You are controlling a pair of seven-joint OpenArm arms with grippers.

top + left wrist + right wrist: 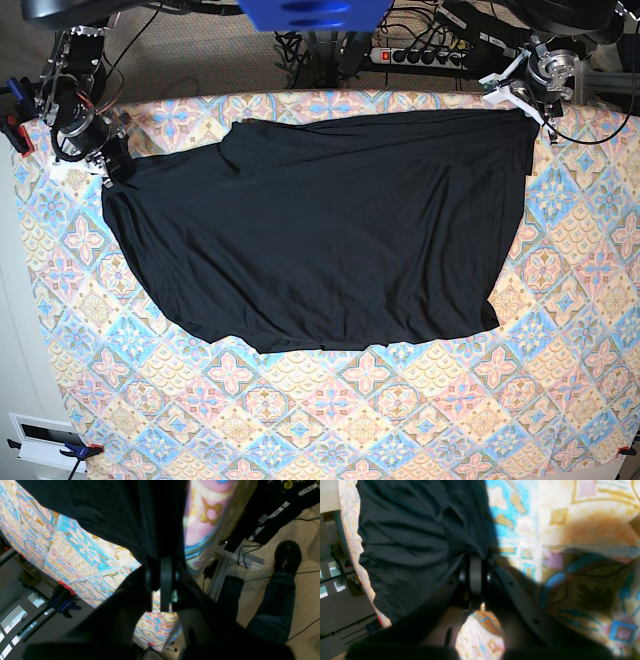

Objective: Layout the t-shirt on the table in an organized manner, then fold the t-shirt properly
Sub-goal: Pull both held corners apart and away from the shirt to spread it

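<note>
The black t-shirt [330,230] lies spread wide over the far half of the patterned table [330,410], stretched between my two grippers. Its near edge is uneven and curves across the middle of the table. My left gripper [527,108] is at the far right corner of the shirt, shut on the fabric; the left wrist view shows its fingers [165,580] pinching the black cloth [112,510] near the table's edge [75,555]. My right gripper [108,170] is at the shirt's left end, and the right wrist view shows it [475,565] shut on bunched fabric [410,542] above the table [570,530].
A power strip [425,55] and cables lie behind the table's far edge. Clamps hold the cloth at the left edge [12,130] and the near left corner [75,452]. A person's leg and black shoe [287,555] stand on the floor beside the table frame [225,567].
</note>
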